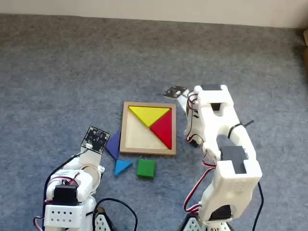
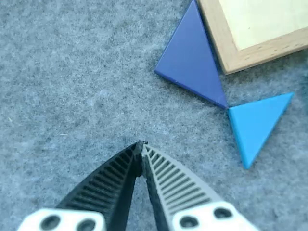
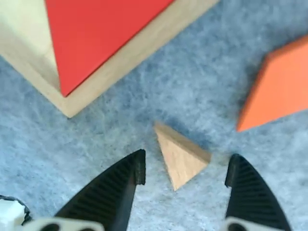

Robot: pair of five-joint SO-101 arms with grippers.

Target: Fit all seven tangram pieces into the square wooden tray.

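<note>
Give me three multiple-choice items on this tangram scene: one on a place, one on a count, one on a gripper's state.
1. Where is the green square relative to the tray?
A. inside it
B. outside it, beside the light blue triangle
C. stacked on another piece

2. How many pieces lie in the tray?
A. two
B. four
C. seven

3. The left gripper is:
A. wide open
B. shut on a piece
C. shut, empty

Answers:
1 B, it lies just off the tray's rim.
2 A, only the yellow triangle and the red triangle sit inside.
3 C, its fingertips meet with nothing between them.
</note>
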